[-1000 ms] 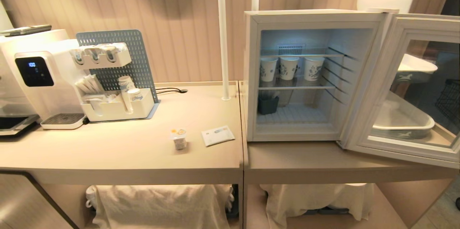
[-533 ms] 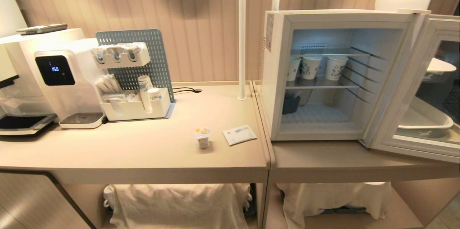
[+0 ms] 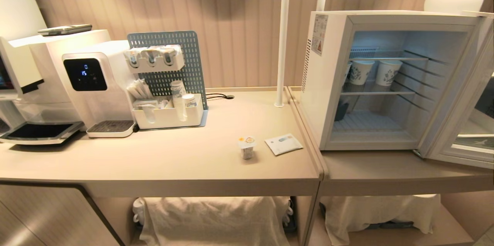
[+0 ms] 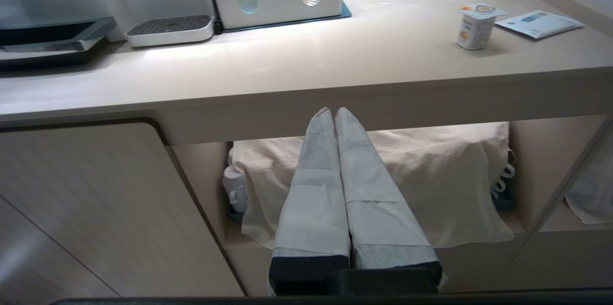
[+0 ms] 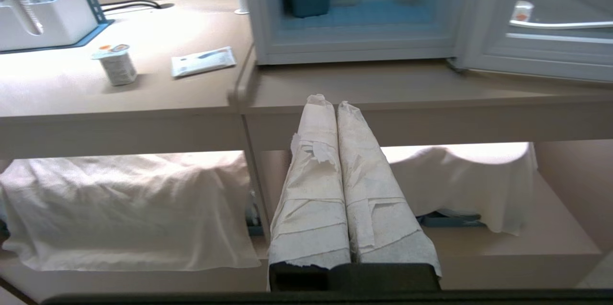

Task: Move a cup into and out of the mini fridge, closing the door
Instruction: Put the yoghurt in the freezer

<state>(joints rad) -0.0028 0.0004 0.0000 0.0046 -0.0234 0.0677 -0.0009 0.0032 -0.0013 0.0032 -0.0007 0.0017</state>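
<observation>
The cup (image 3: 247,148), a small white pot with a yellow-orange foil lid, stands on the beige counter near its front edge, also seen as the cup (image 4: 476,26) and the cup (image 5: 115,63). To its right stands the mini fridge (image 3: 328,83), white, lit inside, with wire shelves. Its door (image 3: 469,122) is swung wide open to the right. Neither arm is in the head view. My left gripper (image 4: 334,109) is shut and empty, held below the counter's front edge. My right gripper (image 5: 328,102) is shut and empty too, low in front of the counter's seam.
A flat white sachet (image 3: 283,144) lies right of the cup. Tall printed paper cups (image 3: 376,71) stand on the fridge's lower shelf. A white dispenser (image 3: 90,83), a pegboard caddy (image 3: 168,112) and two white poles (image 3: 282,37) are at the back. Cloth-covered items (image 3: 212,219) fill the shelf below.
The whole head view has slid rightward across the picture, so the camera has turned or driven left. The cup, the fridge and its open door have kept their places on the counter.
</observation>
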